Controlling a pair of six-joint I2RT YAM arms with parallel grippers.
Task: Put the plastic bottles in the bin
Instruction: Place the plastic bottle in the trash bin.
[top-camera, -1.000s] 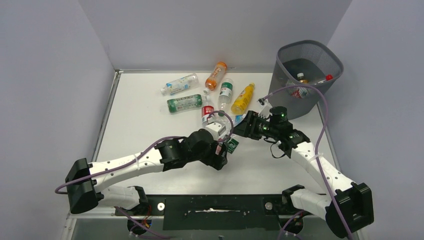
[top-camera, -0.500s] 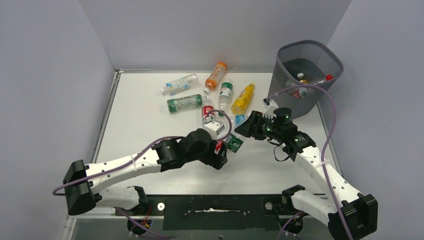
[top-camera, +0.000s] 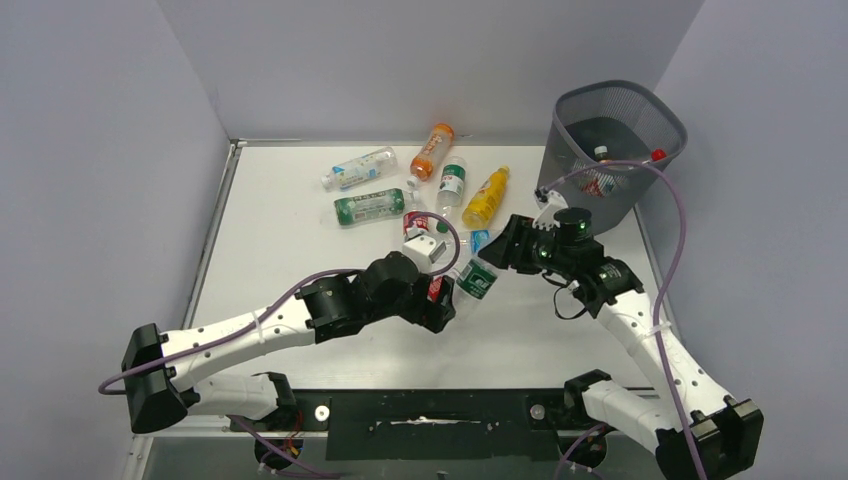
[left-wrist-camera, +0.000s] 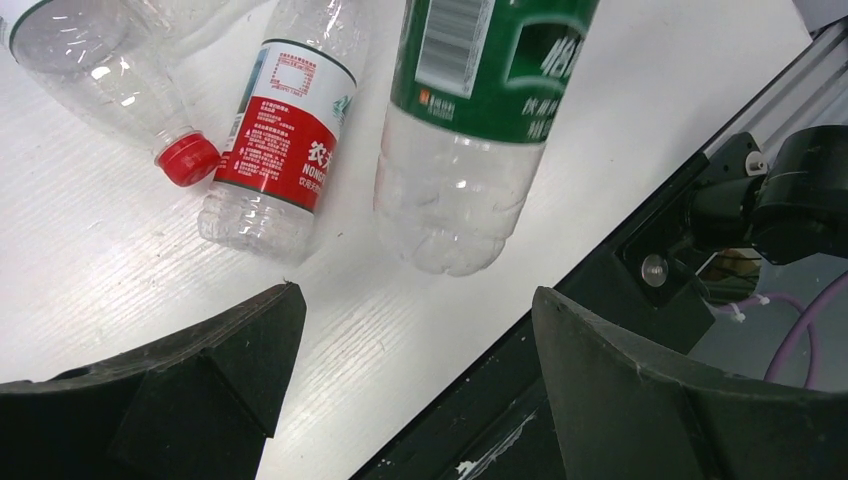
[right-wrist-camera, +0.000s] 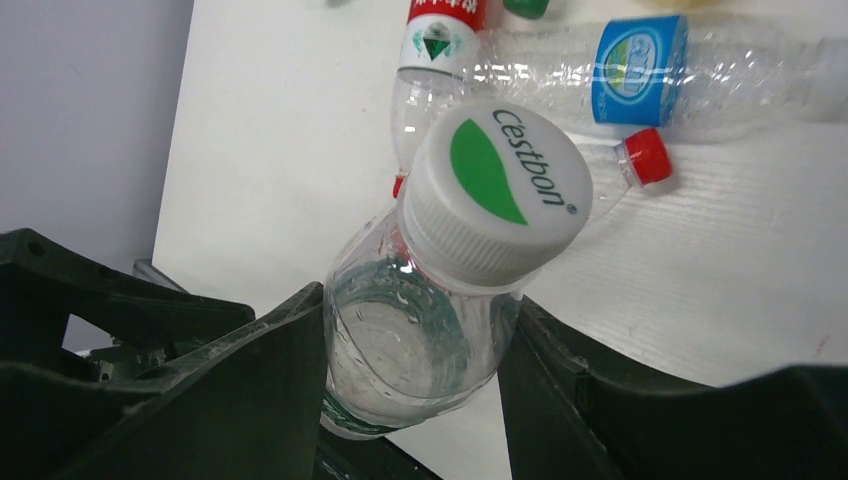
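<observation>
My right gripper (top-camera: 503, 257) is shut on a clear bottle with a green label (top-camera: 477, 281) and holds it tilted above the table. In the right wrist view the fingers (right-wrist-camera: 270, 380) clamp its body (right-wrist-camera: 420, 350) below the white cap (right-wrist-camera: 495, 190). My left gripper (top-camera: 443, 303) is open and empty just left of it; in the left wrist view (left-wrist-camera: 415, 300) that bottle (left-wrist-camera: 480, 100) hangs ahead of the jaws. Several bottles lie at the back: orange (top-camera: 432, 150), yellow (top-camera: 485, 197), green-labelled (top-camera: 370, 207). The mesh bin (top-camera: 620, 92) stands at the far right.
The bin holds a few bottles (top-camera: 600, 155). A red-labelled bottle (left-wrist-camera: 280, 140) and a clear one with a red cap (left-wrist-camera: 100, 70) lie on the table under my grippers. A blue-labelled bottle (right-wrist-camera: 635, 55) lies beyond them. The table's near edge (left-wrist-camera: 600, 300) is close by.
My right gripper has drawn to the right and slightly up with the green-labelled bottle, away from my left gripper. The left arm has risen a little.
</observation>
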